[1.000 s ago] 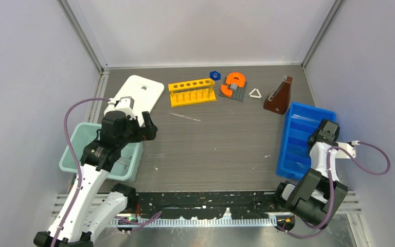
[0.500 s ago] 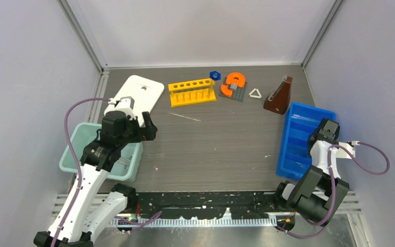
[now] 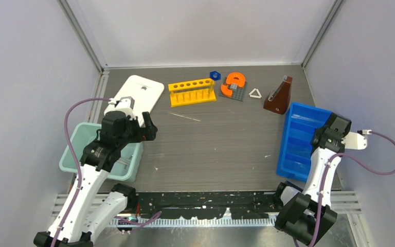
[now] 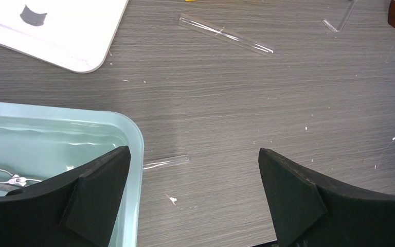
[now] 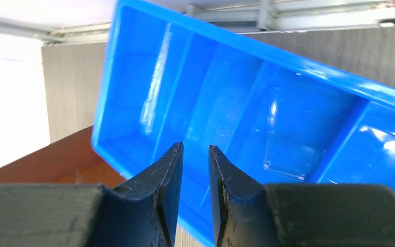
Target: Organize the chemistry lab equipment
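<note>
Two arms, only one stirring: the right one has swung up and outward over the blue tray (image 3: pixel 298 123), which I read as backing off after a drop-off, the right gripper (image 5: pixel 195 154) pinched almost closed on nothing. Meanwhile the left gripper (image 4: pixel 193 152) hangs spread wide, empty, beside the teal bin (image 4: pixel 136 141) holding the wire metal tongs (image 4: pixel 0 177); the thin clear rod (image 4: pixel 226 35) lies on the table (image 4: pixel 236 103) ahead, likely next

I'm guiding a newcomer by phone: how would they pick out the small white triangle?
Along the far edge of the dark table, a row of items runs from the yellow rack to the brown pyramid-shaped metronome. The small white triangle lies flat between the orange horseshoe piece and that metronome, touching neither. It is the row's only hollow white outline.
</note>
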{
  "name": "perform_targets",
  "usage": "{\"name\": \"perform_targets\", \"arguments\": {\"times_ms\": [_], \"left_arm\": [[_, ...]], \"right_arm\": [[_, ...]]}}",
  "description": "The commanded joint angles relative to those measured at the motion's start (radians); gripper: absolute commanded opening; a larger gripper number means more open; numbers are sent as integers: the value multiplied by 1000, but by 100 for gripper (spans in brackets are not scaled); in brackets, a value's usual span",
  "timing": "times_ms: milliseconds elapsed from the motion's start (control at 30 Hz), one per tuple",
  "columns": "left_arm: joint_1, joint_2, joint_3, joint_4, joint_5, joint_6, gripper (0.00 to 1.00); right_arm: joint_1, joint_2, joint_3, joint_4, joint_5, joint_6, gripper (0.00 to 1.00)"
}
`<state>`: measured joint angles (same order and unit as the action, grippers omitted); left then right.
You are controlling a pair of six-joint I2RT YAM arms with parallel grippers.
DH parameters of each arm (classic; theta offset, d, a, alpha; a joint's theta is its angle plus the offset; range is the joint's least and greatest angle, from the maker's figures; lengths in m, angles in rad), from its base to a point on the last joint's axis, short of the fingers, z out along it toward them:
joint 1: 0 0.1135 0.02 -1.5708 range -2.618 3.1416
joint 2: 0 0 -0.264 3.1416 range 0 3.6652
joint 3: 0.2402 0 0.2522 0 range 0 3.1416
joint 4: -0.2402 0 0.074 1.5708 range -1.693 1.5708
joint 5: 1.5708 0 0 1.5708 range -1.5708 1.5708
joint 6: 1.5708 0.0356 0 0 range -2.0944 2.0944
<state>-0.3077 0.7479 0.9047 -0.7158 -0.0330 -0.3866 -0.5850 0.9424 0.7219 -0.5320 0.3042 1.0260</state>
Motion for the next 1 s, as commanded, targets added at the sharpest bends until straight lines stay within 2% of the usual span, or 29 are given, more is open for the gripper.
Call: {"name": "perform_targets", "arguments": {"times_ms": [0, 100, 167, 333, 467, 567, 700, 800, 967], "left_arm": [[-6, -13, 16, 18, 24, 11, 100], [-5, -15, 17, 18, 28, 11, 100], [-5, -21, 17, 18, 28, 12, 100], [-5, -40, 11, 26, 44, 11, 100], [-5, -44, 11, 27, 74, 9, 100], [-7, -45, 8, 31, 86, 8, 100], [-8, -47, 10, 32, 84, 8, 100], [-12, -54, 8, 31, 81, 9, 100], [-17, -58, 10, 31, 73, 11, 100]], "right_arm": [[-1, -34, 56, 64, -155, -155, 31], [36, -46, 65, 78, -207, -173, 31], [106, -65, 68, 69, -164, -179, 31], [373, -103, 47, 87, 15, -190, 31], [561, -63, 70, 95, 122, -169, 32], [711, 29, 81, 131, 177, -157, 33], [828, 207, 150, 159, 225, -155, 35], [898, 372, 225, 167, 266, -162, 37], [940, 610, 425, 126, 269, -168, 46]]}}
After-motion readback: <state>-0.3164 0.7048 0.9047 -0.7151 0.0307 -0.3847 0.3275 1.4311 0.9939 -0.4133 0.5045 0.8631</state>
